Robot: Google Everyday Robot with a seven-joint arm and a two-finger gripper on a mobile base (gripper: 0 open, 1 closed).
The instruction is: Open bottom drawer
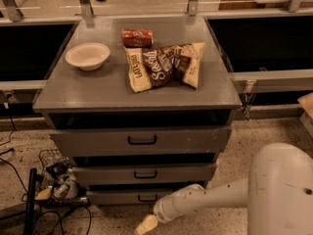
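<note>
The grey cabinet has three drawers stacked. The bottom drawer (pixel 132 197) has the slimmest front and a small black loop handle (pixel 147 198); its front sits flush under the middle drawer (pixel 144 174). The top drawer (pixel 141 141) is the tallest. My gripper (pixel 145 224) is at the end of the white arm (pixel 205 199), low near the floor, just below and in front of the bottom drawer's handle, not touching it.
On the cabinet top (pixel 88 89) lie a white bowl (pixel 87 56), a red can (pixel 137 37) and a snack bag (pixel 164 65). A wire basket and cables (pixel 54 182) sit on the floor at left. A metal bracket (pixel 247 99) stands at right.
</note>
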